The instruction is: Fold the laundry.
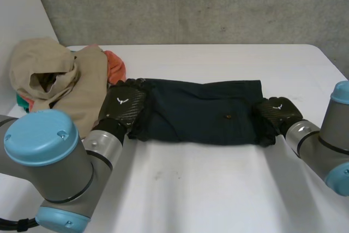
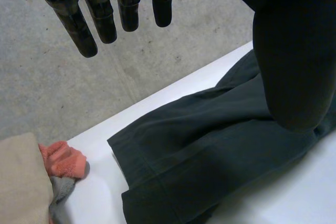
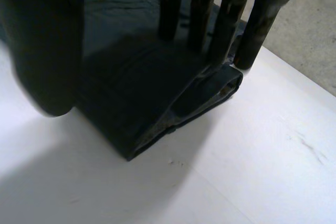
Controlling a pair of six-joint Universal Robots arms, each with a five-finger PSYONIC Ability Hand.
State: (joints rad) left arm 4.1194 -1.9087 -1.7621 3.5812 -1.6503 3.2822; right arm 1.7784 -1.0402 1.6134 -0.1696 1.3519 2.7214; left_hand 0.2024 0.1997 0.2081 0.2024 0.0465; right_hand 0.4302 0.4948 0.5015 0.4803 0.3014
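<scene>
1. A white table [image 1: 218, 189] is set against a grey concrete wall [image 1: 191, 4].
2. A folded dark garment [image 1: 202, 110] is laid across its middle.
3. The left hand [image 1: 122, 105] is held over the garment's left end, its fingers [image 2: 100, 17] straight and released.
4. The right hand [image 1: 277, 112] is placed at the right end, its straight fingers [image 3: 172, 9] touching the cloth, nothing grasped.

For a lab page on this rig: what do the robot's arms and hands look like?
The left arm and right arm are thick grey cylinders with round light-blue caps and silvery cuffs at the wrists. The left hand and right hand are black with a woven sheen, each bearing a small white winged mark on its back. The fingers are slim dark rods with rounded tips; the thumb is broader.
</scene>
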